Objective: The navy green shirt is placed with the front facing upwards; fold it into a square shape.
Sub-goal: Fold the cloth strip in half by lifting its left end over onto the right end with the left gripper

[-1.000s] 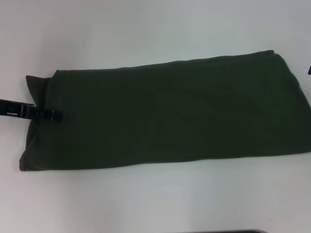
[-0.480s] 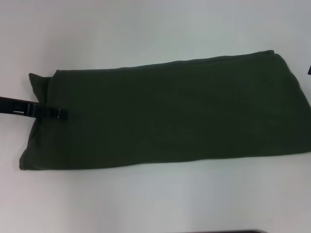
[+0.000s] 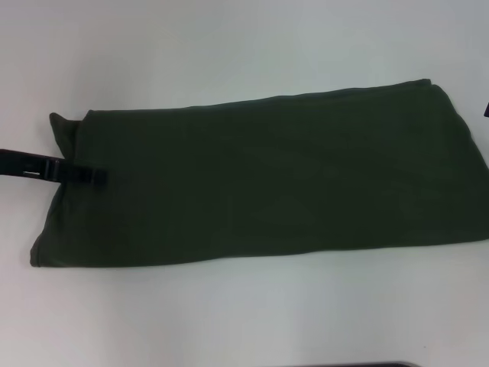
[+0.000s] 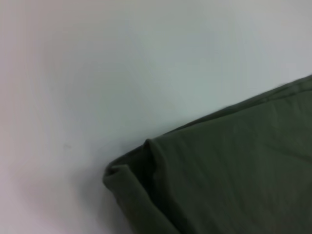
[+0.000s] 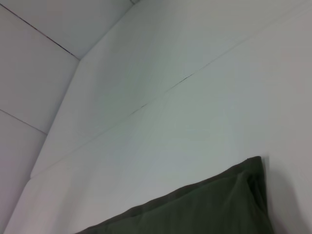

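Observation:
The navy green shirt lies folded into a long band across the white table, plain side up; its letters, collar and label are hidden. My left gripper reaches in from the left, edge-on, and is still wide open at the shirt's left end at mid-height. The left wrist view shows the shirt's rumpled far-left corner, and the right wrist view its far-right corner. Only a dark sliver of my right gripper shows at the right edge, beside the shirt's far-right corner.
The white table runs around the shirt on all sides, with a seam line in the right wrist view. A dark strip shows at the bottom edge of the head view.
My left gripper has slid a little to the right over the shirt's left end. The far-left corner of the cloth has shifted right and up with it. The right side is unchanged.

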